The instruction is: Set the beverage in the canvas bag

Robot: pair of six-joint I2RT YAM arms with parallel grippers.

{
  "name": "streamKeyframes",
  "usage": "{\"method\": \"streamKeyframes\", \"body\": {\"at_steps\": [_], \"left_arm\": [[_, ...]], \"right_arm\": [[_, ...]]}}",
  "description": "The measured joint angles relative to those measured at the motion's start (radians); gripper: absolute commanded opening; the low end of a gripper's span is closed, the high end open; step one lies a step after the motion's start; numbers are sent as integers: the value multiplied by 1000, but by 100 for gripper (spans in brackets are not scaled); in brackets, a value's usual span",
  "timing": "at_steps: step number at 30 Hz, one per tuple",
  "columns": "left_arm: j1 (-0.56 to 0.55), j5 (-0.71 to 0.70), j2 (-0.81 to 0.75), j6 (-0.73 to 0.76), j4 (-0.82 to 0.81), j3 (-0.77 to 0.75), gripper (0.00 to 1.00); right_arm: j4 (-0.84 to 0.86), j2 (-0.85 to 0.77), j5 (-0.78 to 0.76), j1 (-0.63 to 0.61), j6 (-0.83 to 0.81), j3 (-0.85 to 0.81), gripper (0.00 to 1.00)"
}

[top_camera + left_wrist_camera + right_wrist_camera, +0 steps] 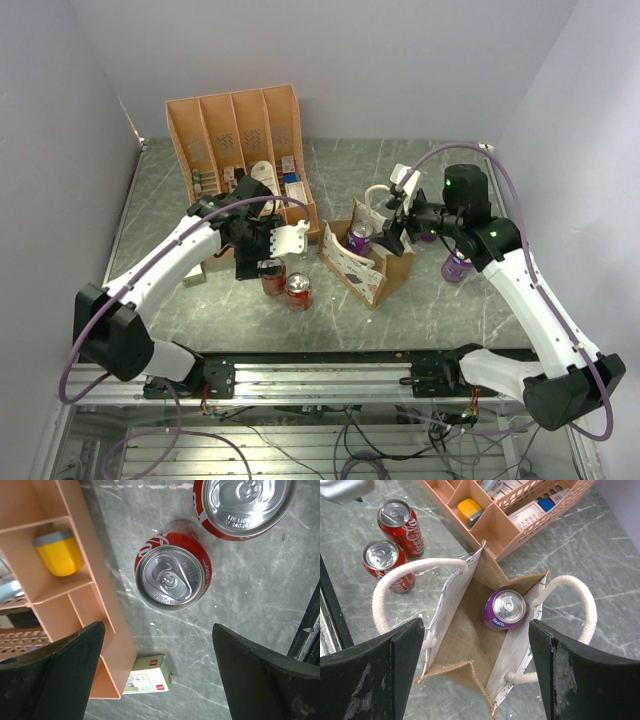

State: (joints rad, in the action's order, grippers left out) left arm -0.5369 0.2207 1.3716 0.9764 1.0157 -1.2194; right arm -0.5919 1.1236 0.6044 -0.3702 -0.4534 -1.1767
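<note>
The tan canvas bag (368,266) stands open in the middle of the table, with cream handles. A purple Fanta can (504,610) stands upright inside the bag (465,645). My right gripper (477,675) is open and empty, above the bag's mouth; it also shows in the top view (393,232). Two red cola cans (272,275) (298,291) stand on the table left of the bag. My left gripper (160,680) is open and empty above the farther red can; it also shows in the top view (260,258). A second purple can (457,265) stands right of the bag.
An orange slotted organiser tray (240,150) with small items stands at the back left, close to the left gripper. A small pale box (147,681) lies on the table by the organiser's corner (107,645). Grey walls close in on both sides.
</note>
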Motion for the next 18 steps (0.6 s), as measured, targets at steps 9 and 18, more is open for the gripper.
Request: {"method": "streamKeyframes", "body": {"at_steps": [9, 18], "left_arm": [[16, 8, 91, 11, -3, 0, 100], [16, 84, 186, 6, -54, 9, 100]], "right_arm": [[4, -62, 11, 9, 0, 29, 86], [18, -67, 36, 37, 1, 60, 87]]}}
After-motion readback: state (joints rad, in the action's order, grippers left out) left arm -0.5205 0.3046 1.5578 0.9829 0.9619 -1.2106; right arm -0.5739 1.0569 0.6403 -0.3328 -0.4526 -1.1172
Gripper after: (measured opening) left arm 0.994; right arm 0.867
